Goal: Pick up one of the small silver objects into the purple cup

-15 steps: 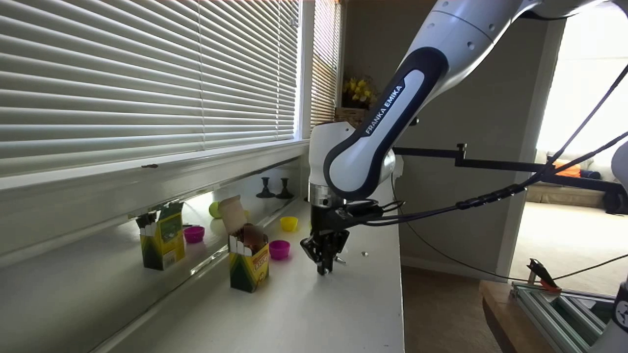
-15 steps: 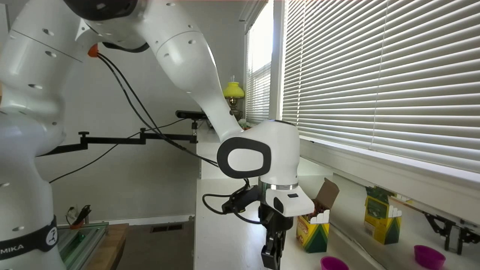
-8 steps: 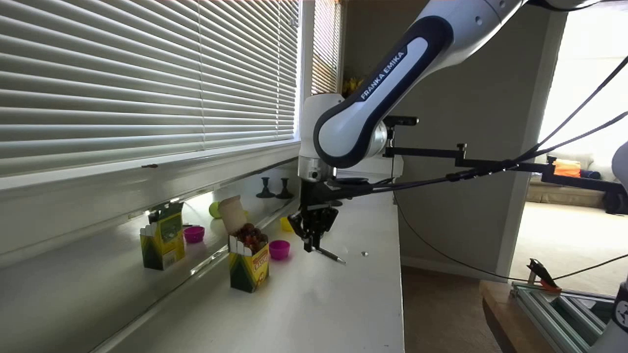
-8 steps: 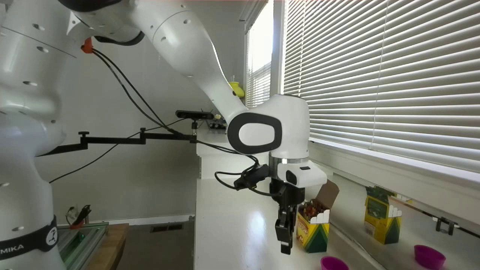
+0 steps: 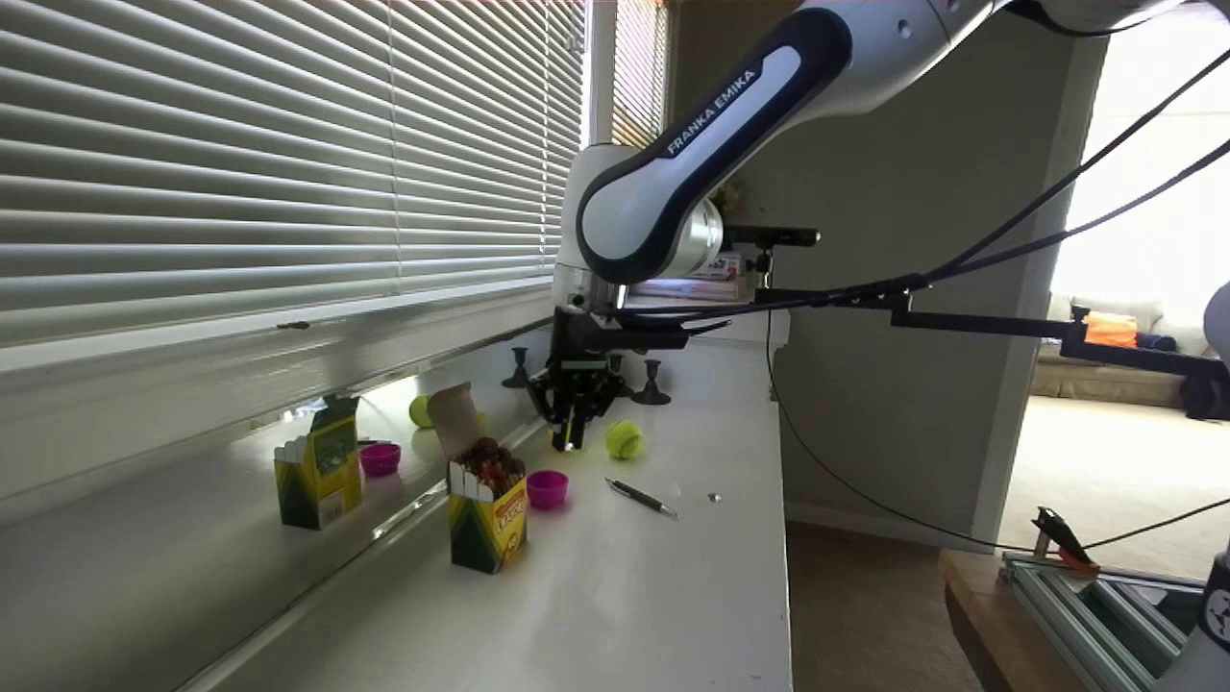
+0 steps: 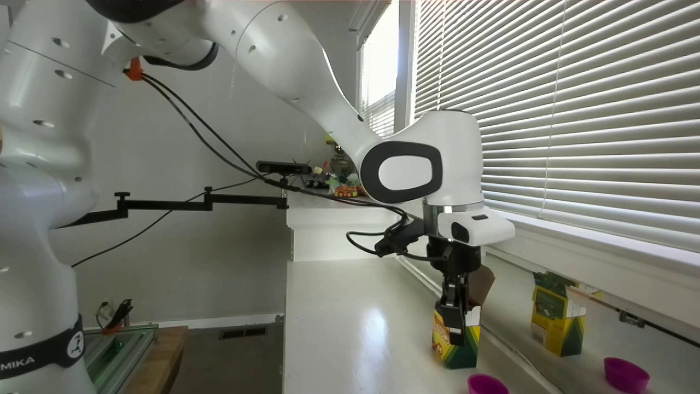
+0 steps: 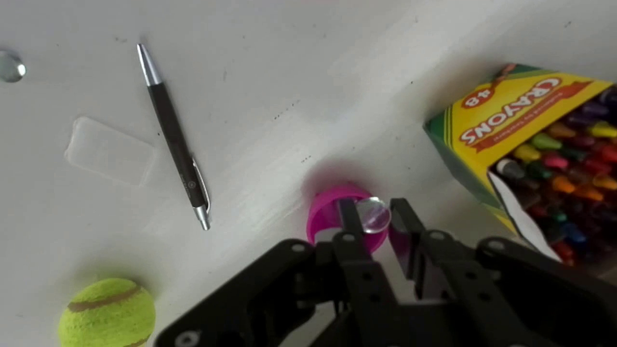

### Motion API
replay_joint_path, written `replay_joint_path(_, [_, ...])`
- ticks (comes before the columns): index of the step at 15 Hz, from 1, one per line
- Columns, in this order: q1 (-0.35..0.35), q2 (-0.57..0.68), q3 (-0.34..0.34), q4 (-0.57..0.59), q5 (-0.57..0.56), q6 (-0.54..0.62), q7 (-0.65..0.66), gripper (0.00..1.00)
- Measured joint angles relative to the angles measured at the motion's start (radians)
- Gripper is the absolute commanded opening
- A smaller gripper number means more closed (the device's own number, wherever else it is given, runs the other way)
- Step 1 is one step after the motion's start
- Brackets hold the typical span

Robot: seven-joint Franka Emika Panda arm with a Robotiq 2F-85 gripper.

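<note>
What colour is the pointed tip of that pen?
The pen tip is silver, seen best in the wrist view.

My gripper (image 5: 568, 446), in an exterior view: pointing down, raised above the white counter (image 5: 625, 615). Purple cup (image 5: 548, 491): upright, just beside a crayon box (image 5: 488, 529), lid up. Pen (image 5: 641, 498): one, lying flat. Small silver object (image 5: 714, 498): I count one, between pen and counter's edge. Tennis ball (image 5: 625, 439): one, beyond the pen. Candleholders (image 5: 651, 386): dark, standing farther back.
</note>
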Motion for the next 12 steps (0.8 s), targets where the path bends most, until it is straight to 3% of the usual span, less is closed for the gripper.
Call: replay_joint_path(12, [-0.037,0.17,0.002,0.165,0.052,-0.002,0.048,0.07])
